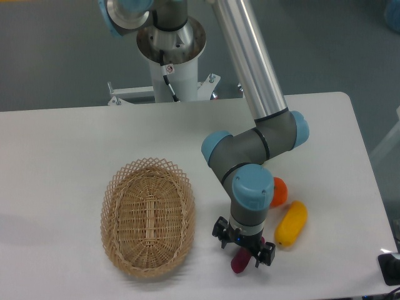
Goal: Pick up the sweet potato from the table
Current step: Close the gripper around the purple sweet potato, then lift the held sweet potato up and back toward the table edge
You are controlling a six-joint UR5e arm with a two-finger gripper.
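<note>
The sweet potato (238, 263) is a dark magenta oblong lying near the front edge of the white table (56, 162). Only its lower end shows, because my gripper (245, 252) hangs straight over it. The black fingers stand open on either side of the sweet potato's upper part. From this angle I cannot tell whether they touch it.
A woven oval basket (148, 215) sits left of the gripper. A yellow oblong vegetable (291, 223) and a round orange fruit (277, 192) lie just to the right. The arm's elbow (250, 150) hides the area behind. The table's front edge runs close below the sweet potato.
</note>
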